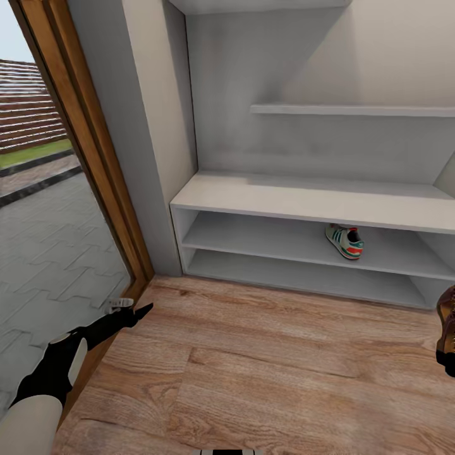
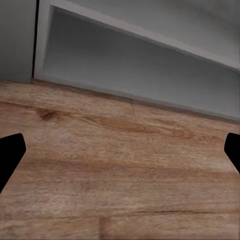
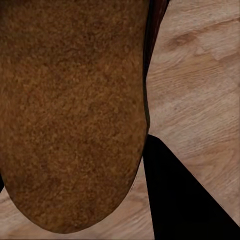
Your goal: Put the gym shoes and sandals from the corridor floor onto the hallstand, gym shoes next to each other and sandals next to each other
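One white gym shoe [image 1: 345, 242] with green stripes and an orange heel lies on the upper open shelf of the white hallstand [image 1: 284, 196], right of centre. At the right edge of the head view, my right gripper [image 1: 447, 361] hangs just above the corridor floor [image 1: 265, 366], shut on a dark-brown sandal [image 1: 448, 319]. In the right wrist view the sandal's brown sole [image 3: 70, 115] is pressed beside a black finger [image 3: 175, 200]. My left gripper [image 1: 136, 311] is low over the floor by the door frame. Its fingers stand wide open with nothing between them [image 2: 120, 155].
A wooden door frame [image 1: 95, 158] with glass stands at the left, with grey paving outside. A grey wall panel [image 1: 126, 126] separates it from the hallstand. A thin white wall shelf [image 1: 354, 110] hangs above the bench top. The lower shelf [image 1: 284, 275] is bare.
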You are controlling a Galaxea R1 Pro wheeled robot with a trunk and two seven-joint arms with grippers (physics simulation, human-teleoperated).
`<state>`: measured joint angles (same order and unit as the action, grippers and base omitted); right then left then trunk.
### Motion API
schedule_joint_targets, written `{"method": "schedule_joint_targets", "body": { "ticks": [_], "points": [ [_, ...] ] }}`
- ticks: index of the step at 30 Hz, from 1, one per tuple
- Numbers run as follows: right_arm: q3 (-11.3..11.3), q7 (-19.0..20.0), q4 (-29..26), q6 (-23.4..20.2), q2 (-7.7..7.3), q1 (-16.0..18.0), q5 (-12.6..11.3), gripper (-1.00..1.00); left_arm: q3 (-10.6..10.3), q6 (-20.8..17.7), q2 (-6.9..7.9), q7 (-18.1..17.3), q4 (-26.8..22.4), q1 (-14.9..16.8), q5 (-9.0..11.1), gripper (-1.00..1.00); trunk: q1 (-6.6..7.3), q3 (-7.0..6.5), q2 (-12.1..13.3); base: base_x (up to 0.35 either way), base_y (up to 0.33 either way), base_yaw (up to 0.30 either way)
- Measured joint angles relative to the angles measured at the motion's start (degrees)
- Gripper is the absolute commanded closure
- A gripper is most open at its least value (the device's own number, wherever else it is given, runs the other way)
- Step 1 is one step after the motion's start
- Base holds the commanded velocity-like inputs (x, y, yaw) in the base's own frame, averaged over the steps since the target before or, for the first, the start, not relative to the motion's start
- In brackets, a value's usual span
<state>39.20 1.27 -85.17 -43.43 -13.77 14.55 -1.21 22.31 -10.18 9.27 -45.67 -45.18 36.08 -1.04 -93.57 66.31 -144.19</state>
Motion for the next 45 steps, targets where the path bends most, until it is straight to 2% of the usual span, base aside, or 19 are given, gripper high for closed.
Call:
{"method": "schedule_joint_targets", "body": {
  "ticks": [1, 4, 6, 7, 8, 9, 10, 11, 12, 13, 14, 17, 22, 38, 39, 41, 43, 45],
  "points": [
    [-1.1, 0.1, 0.0, 0.0, 0.21, 0.0, -0.7, 1.0, -0.1, 0.0, -0.03, 0.0, 0.2, 0.0, -0.1, -1.0, 0.0, 0.0, 0.0, -0.004, -0.001, 0.001],
    [-3.2, 0.2, 0.2, 0.0, 1.59, 0.0, -0.8, 1.0, -0.6, 0.1, -0.37, 0.0, 0.3, 0.0, -0.1, -1.0, 0.0, 0.0, 0.0, -0.002, 0.0, 0.0],
    [-6.6, 0.2, 0.2, 0.0, 3.34, 0.0, -1.3, 1.0, -1.4, 0.2, -0.89, 0.0, 0.3, 0.0, -0.1, -1.0, 0.0, 0.0, 0.0, -0.001, 0.0, 0.0],
    [-9.6, 0.0, 0.3, 0.1, 5.37, 0.0, 1.0, 1.0, -2.9, 0.3, -1.53, 0.1, 0.3, 0.0, -0.1, -1.0, 0.0, 0.01, 0.0, 0.0, 0.0, 0.0],
    [-17.8, 0.0, 0.3, 0.0, 7.35, 0.0, 0.0, 1.0, -5.0, 0.3, -2.13, 0.3, 0.3, 0.0, -0.3, -1.0, 0.0, 0.0, 0.0, 0.0, 0.0, 0.0],
    [-26.3, -0.2, 0.3, 0.1, 8.52, 0.0, -1.1, 1.0, -6.5, 0.3, -2.42, 0.3, 0.3, 0.0, -0.5, -1.0, 0.0, 0.0, 0.0, 0.0, 0.0, 0.0],
    [-28.5, -0.2, 0.3, 0.1, 9.06, 0.0, -1.0, 1.0, -7.2, 0.4, -2.52, 0.3, 0.3, 0.0, -0.6, -1.0, 0.0, 0.0, 0.0, 0.0, 0.0, 0.0],
    [-31.9, -0.3, 0.4, 0.0, 10.43, 0.0, 0.8, 1.0, -8.7, 0.4, -2.7, 0.3, 0.3, 0.0, -0.8, -1.0, 0.0, 0.0, 0.0, 0.0, 0.0, 0.0],
    [-38.0, -0.3, 0.4, 0.1, 11.88, 0.0, -0.9, 1.0, -9.5, 0.6, -2.8, 0.3, 0.4, 0.0, -1.0, -1.0, 0.0, 0.0, 0.0, 0.0, 0.0, 0.0],
    [-39.3, -0.3, 0.4, 0.1, 12.35, 0.0, -1.1, 1.0, -9.7, 0.8, -2.82, 0.3, 0.5, 0.0, -1.0, -1.0, 0.0, 0.0, 0.0, 0.0, 0.0, 0.0],
    [-39.4, -0.3, 0.4, 0.1, 13.18, 0.0, -0.3, 1.0, -9.9, 1.3, -2.84, 0.3, 0.7, 0.0, -1.0, -1.0, 0.0, 0.0, 0.0, 0.0, 0.0, 0.0],
    [-41.3, -0.3, 0.4, 0.1, 15.17, 0.0, -0.4, 1.0, -10.2, 4.3, -2.75, 0.2, 1.6, 0.0, -1.0, -1.0, 0.0, 0.0, 0.0, 0.0, 0.0, 0.0],
    [-42.0, -0.4, 0.4, 0.0, 16.21, 0.0, -0.4, 1.0, -10.2, 5.7, -2.61, 0.1, 2.3, 0.0, -1.0, -1.0, 0.0, 0.0, 0.0, 0.0, 0.0, 0.0],
    [-42.0, -0.4, 0.4, 0.0, 16.22, 0.0, 0.1, 1.0, -10.2, 5.9, -2.61, 0.2, 2.4, 0.0, -1.0, -1.0, 0.0, 0.0, 0.0, 0.0, 0.0, 0.0],
    [-41.9, -2.5, 1.8, -0.4, 16.43, 1.1, 0.4, 1.0, -10.3, 5.9, -2.62, 0.2, 2.4, 0.0, -1.0, -1.0, 0.0, 0.0, 0.0, 0.0, 0.0, 0.0],
    [-41.9, -4.0, 3.1, -1.0, 16.9, 3.4, -0.2, 1.0, -10.3, 5.9, -2.63, 0.2, 2.4, 0.0, -1.0, -1.0, 0.0, 0.0, 0.0, 0.0, 0.0, 0.0],
    [-41.8, -6.1, 6.9, -2.9, 17.5, 8.5, -0.3, 1.0, -10.3, 5.9, -2.67, 0.2, 2.4, 0.0, -1.0, -1.0, 0.0, -0.01, 0.0, 0.0, 0.0, 0.0],
    [-41.8, -6.8, 9.5, -3.9, 17.66, 11.5, -0.4, 1.0, -10.3, 5.9, -2.7, 0.2, 2.4, 0.0, -1.0, -1.0, 0.0, -0.01, 0.0, 0.0, 0.0, 0.0]
  ]
}}
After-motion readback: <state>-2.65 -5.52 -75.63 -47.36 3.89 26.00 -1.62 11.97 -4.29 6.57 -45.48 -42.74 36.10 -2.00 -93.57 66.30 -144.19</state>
